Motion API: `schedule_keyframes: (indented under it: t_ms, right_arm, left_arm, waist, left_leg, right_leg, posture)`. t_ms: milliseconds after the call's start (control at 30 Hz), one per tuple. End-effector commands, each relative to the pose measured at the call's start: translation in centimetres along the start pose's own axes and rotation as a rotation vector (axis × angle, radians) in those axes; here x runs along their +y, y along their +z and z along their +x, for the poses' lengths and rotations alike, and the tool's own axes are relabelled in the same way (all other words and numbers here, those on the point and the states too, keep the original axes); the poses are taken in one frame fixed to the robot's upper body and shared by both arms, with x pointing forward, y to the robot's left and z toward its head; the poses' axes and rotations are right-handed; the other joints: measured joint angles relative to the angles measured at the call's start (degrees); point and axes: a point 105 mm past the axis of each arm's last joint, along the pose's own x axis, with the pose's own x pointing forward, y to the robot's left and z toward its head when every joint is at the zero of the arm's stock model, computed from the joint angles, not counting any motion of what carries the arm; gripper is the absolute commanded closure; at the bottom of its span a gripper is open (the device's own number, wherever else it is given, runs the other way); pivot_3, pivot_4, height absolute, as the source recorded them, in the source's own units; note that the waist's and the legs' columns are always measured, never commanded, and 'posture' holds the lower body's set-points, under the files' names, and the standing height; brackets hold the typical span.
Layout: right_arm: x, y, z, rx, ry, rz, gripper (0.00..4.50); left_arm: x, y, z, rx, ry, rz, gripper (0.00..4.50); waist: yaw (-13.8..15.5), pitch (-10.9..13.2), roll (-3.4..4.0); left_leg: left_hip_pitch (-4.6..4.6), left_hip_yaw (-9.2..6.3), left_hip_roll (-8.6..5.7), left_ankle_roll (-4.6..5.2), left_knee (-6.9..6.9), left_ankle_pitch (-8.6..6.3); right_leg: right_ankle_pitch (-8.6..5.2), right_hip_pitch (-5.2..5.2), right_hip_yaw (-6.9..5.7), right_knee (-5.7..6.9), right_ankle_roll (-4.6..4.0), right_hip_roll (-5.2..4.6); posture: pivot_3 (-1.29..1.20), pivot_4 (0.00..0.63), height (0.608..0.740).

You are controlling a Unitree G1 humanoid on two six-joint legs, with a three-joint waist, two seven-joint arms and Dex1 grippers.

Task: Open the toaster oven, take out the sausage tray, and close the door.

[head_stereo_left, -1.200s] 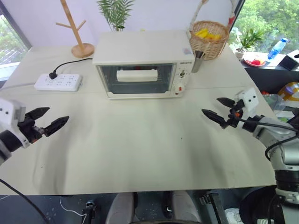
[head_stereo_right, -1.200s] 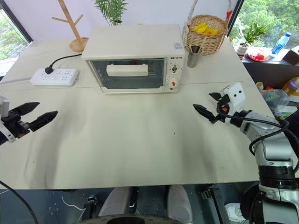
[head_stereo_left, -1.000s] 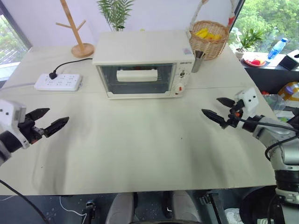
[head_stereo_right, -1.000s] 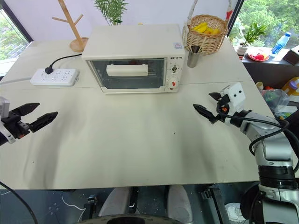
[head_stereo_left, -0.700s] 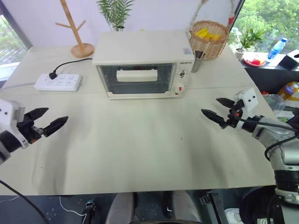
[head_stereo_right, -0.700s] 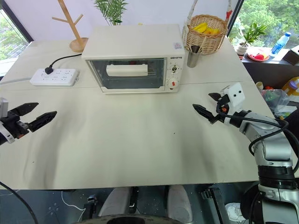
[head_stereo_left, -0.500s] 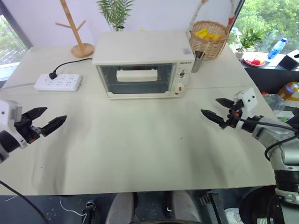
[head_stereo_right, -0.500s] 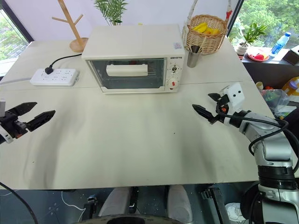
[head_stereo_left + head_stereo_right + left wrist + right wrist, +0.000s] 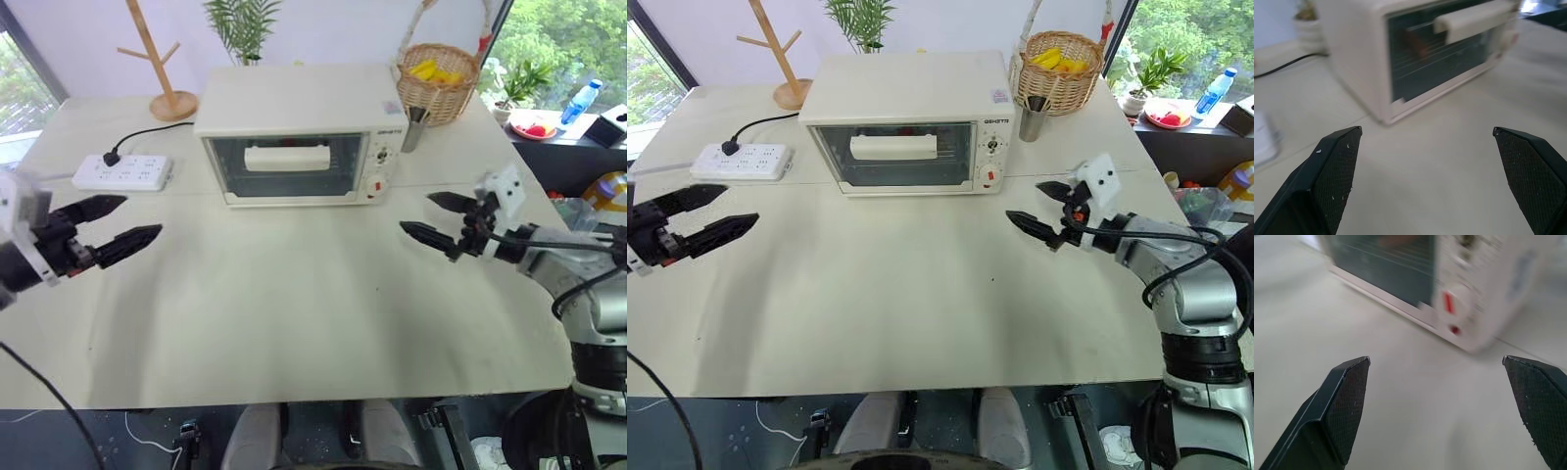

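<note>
Both grippers, left (image 9: 125,221) and right (image 9: 428,217), nearer toaster oven (image 9: 299,134), jaws apart, probably clear of it.

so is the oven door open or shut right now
Shut. The door stands upright, flush with the front of the toaster oven, its bar handle untouched; both open pincers hover over the table, clear of it.

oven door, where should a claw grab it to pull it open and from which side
Grip the wide cream-white bar handle that runs level across the upper part of the closed glass door. Come from the front, fingers above and below the bar; it stands proud of the glass, so there is likely room behind. The open right claw looks a little nearer than the open left claw.
</note>
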Motion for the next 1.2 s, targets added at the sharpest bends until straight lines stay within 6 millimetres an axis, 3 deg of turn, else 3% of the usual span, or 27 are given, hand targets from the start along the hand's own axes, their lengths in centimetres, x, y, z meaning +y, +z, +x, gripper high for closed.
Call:
schedule_keyframes:
  t_ms: [33,333,633,933,1200]
  right_arm:
    - [2.5,1.9,1.4,-0.046,0.107,-0.041,0.05]
    - [4.4,4.1,7.5,-0.113,0.171,-0.047,0.05]
    - [4.3,4.4,10.7,-0.116,0.194,-0.070,0.05]
    - [5.1,5.6,12.6,-0.146,0.251,-0.113,0.05]
    - [5.9,6.8,12.6,-0.184,0.285,-0.139,0.05]
  left_arm:
    - [-1.3,1.9,1.2,-0.014,-0.113,0.052,0.00]
    - [-0.6,3.2,4.1,-0.041,-0.194,0.087,0.00]
    - [-0.6,3.6,4.7,-0.051,-0.226,0.098,0.00]
    - [-0.7,3.3,4.7,-0.055,-0.216,0.092,0.00]
    - [-0.5,2.8,4.8,-0.050,-0.204,0.091,0.00]
  waist:
    - [-0.05,0.00,0.00]
    - [-1.23,0.01,-0.02]
    - [-1.35,0.01,-0.02]
    - [-1.45,0.02,-0.01]
    - [-1.45,0.02,-0.01]
  left_leg:
    - [0.00,0.00,0.00,0.00,0.00,0.00]
    - [0.01,0.04,-0.07,0.01,0.04,0.01]
    - [-0.06,0.05,-0.07,0.01,-0.05,0.01]
    - [-0.04,0.04,0.02,0.01,-0.02,0.01]
    - [-0.04,0.05,0.03,0.01,-0.01,0.01]
  right_leg:
    - [0.00,0.00,0.00,0.00,0.00,0.00]
    - [0.08,-0.03,0.01,0.06,0.07,0.13]
    - [0.17,-0.17,0.06,0.11,0.22,0.21]
    - [0.18,-0.19,0.12,0.18,0.21,0.34]
    - [0.19,-0.23,0.14,0.21,0.20,0.33]
  posture:
    - [0.00,0.150,0.740]
    - [0.00,0.150,0.740]
    - [0.00,0.150,0.740]
    - [0.00,0.150,0.740]
    - [0.00,0.150,0.740]
